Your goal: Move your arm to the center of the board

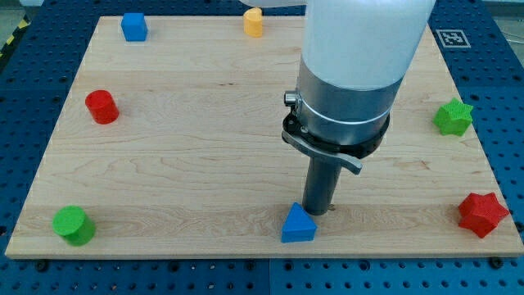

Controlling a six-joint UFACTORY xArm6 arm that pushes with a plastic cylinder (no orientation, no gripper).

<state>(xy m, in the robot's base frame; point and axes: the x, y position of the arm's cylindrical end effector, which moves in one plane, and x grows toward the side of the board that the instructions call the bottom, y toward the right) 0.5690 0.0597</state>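
Observation:
My tip (318, 212) rests on the wooden board (205, 164), low and right of the middle. A blue triangle block (298, 224) lies just below and left of the tip, almost touching it. A red cylinder (102, 107) sits at the view's left. A green cylinder (74, 225) is at the bottom left. A blue cube (134, 26) is at the top left. A yellow block (253, 22) is at the top centre. A green star (453, 116) is at the right edge. A red star (482, 215) is at the bottom right.
The arm's wide white and grey body (352, 74) hides part of the board's upper right. A blue perforated table (499, 65) surrounds the board, with a marker tag (451, 37) at the top right.

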